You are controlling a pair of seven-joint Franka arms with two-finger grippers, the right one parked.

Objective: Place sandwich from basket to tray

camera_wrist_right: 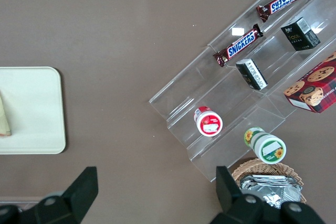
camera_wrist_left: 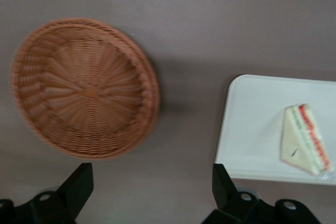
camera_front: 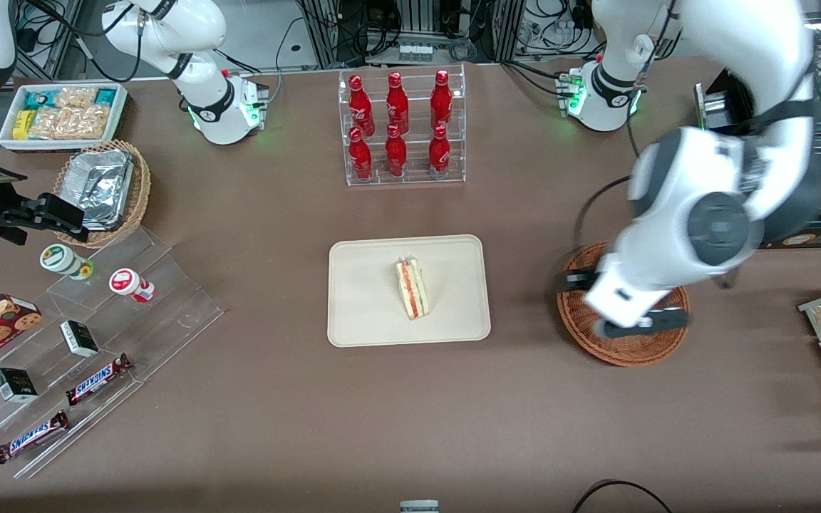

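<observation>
The sandwich [camera_front: 411,288] stands upright on the tray [camera_front: 360,313], at about the tray's middle, with its red and yellow-green filling edge showing. The tray sits on the brown table [camera_front: 296,427] nearer the front camera than the clear rack of red bottles [camera_front: 401,128]. The basket [camera_front: 631,349] rests on the table beside the tray, toward the working arm's end, apart from it with bare tabletop between them; the wrist view shows the basket [camera_wrist_left: 84,90] with nothing in it. The gripper [camera_front: 624,303] hangs above the basket, partly covering it in the front view. In the wrist view its two dark fingers [camera_wrist_left: 79,187] stand wide apart with nothing between them, and the tray [camera_wrist_left: 252,129] with the sandwich [camera_wrist_left: 304,140] shows beside the basket. Toward the parked arm's end of the table stand a stepped clear display [camera_front: 97,342] with Snickers bars [camera_front: 97,379] and small jars, a tan wicker basket with foil containers [camera_front: 100,189], and a white bin of snack packets [camera_front: 61,114].
</observation>
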